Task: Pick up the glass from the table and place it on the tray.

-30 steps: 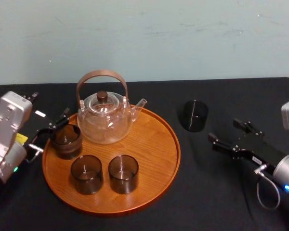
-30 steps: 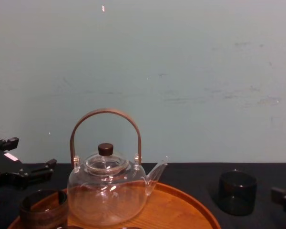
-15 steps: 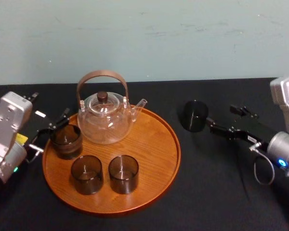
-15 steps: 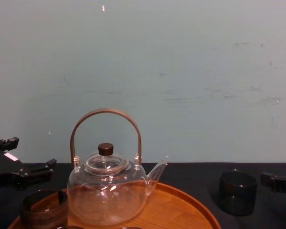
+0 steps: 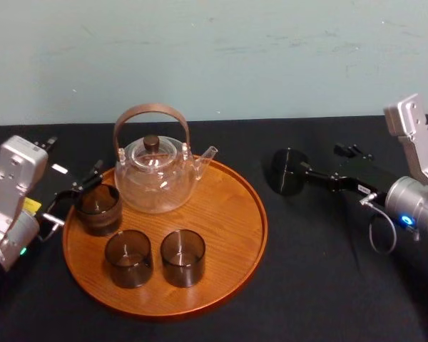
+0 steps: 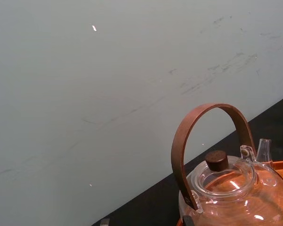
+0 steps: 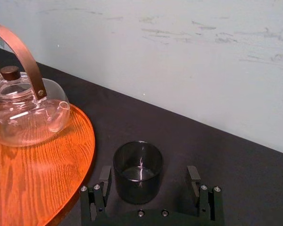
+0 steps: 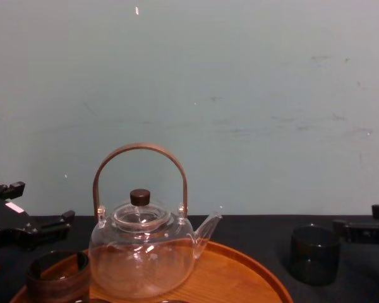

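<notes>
Right of round wooden tray (image 5: 228,214): right gripper (image 7: 149,173) spread wide, short of smoky cylindrical glass (image 7: 137,165) on black cloth (image 5: 307,285); left gripper (image 5: 73,194) parked, spread, tray's left edge.

The dark smoky cylindrical glass (image 7: 137,172) stood upright ahead of the right gripper's (image 7: 149,176) spread fingers; the round orange-brown wooden tray (image 7: 87,141) lay just left of them.

Right half of the tray (image 5: 235,206) is bare wood for you; the teapot (image 5: 155,174) blocks the back, the two front glasses (image 5: 182,256) the near left, the third glass (image 5: 98,208) and the left gripper (image 5: 75,196) the left rim. Between the tray's right rim and the glass (image 5: 287,171), just beyond the spread fingers of the right gripper (image 7: 149,173), you have bare black table (image 5: 289,249), and only the low rim stands across that path.
</notes>
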Robot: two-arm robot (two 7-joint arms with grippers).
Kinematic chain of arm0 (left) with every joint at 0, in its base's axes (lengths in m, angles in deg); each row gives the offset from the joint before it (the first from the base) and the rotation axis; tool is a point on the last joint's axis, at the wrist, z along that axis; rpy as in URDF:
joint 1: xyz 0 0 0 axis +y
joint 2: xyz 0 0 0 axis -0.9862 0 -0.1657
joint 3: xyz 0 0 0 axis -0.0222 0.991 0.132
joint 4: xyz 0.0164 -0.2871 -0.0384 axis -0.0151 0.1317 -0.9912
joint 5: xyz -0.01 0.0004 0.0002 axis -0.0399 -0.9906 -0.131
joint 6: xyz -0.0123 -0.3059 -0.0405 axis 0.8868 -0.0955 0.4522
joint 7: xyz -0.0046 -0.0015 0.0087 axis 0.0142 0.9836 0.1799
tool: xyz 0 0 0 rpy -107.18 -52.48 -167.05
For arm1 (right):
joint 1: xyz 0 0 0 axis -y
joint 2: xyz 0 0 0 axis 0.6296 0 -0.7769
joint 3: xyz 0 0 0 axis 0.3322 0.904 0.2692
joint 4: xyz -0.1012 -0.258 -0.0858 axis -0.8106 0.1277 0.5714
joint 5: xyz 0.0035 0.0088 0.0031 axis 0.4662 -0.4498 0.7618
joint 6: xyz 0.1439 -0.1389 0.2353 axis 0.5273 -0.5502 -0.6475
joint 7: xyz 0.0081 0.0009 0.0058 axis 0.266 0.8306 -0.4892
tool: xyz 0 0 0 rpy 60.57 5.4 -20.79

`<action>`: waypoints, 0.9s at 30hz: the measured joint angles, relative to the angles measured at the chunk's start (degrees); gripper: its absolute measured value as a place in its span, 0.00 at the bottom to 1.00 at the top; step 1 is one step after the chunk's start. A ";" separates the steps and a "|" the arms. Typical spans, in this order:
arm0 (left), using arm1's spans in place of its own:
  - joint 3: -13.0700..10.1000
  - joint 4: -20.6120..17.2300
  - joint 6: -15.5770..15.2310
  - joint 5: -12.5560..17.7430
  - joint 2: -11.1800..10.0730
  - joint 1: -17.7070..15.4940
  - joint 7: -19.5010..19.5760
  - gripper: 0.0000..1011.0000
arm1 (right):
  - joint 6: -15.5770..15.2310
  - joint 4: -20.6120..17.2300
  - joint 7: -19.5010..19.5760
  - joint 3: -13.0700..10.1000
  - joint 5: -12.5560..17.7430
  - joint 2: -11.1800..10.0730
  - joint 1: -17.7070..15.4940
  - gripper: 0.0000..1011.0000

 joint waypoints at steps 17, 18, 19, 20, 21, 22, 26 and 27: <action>0.00 0.00 0.00 0.00 0.00 0.00 0.00 0.99 | 2.88 11.76 -3.42 4.10 -1.70 4.10 7.99 0.99; 0.00 0.00 0.00 0.00 0.00 0.00 0.00 0.99 | 2.98 12.07 -3.53 4.23 -1.74 4.22 8.24 0.99; 0.00 0.00 0.00 0.00 0.00 0.00 0.00 0.99 | 3.17 12.74 -3.73 4.46 -1.82 4.45 8.69 0.99; 0.00 0.00 0.00 0.00 0.00 0.00 0.00 0.99 | 3.23 13.06 -3.81 4.56 -1.88 4.55 8.89 0.99; 0.00 0.00 0.00 0.00 0.00 0.00 0.00 0.99 | 3.29 13.36 -3.90 4.66 -1.92 4.63 9.09 0.99; 0.00 0.00 0.00 0.00 0.00 0.00 0.00 0.99 | 3.43 13.89 -4.04 4.79 -2.00 4.80 9.45 0.99; 0.00 0.00 0.00 0.00 0.00 0.00 0.00 0.99 | 3.74 15.03 -4.36 5.05 -2.08 5.18 10.13 0.99; 0.00 0.00 0.00 0.00 0.00 0.00 0.00 0.99 | 3.80 15.27 -4.44 5.10 -2.11 5.26 10.25 0.99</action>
